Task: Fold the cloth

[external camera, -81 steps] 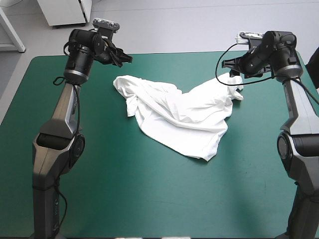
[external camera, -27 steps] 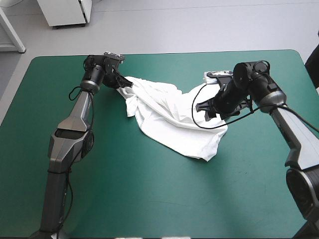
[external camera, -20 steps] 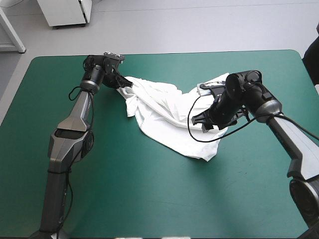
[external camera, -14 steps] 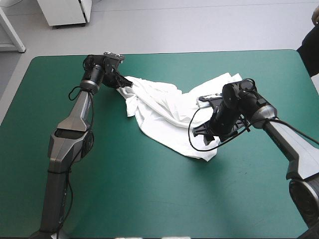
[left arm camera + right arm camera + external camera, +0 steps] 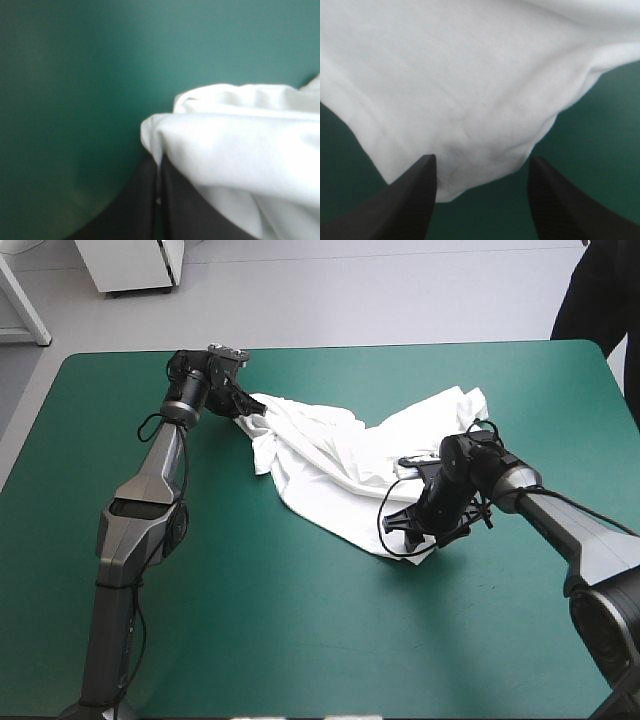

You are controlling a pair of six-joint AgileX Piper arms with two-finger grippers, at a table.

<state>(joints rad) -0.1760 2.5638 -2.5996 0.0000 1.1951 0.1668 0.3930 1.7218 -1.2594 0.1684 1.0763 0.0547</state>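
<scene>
Right jaws moved to T-shirt (image 5: 330, 455) near corner

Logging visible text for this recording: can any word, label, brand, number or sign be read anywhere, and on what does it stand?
No readable text in any view.
On the T-shirt: plain white, no print or tag showing.
On the teal-green cover: no markings.
On the right gripper's black fingers: no label visible.
</scene>
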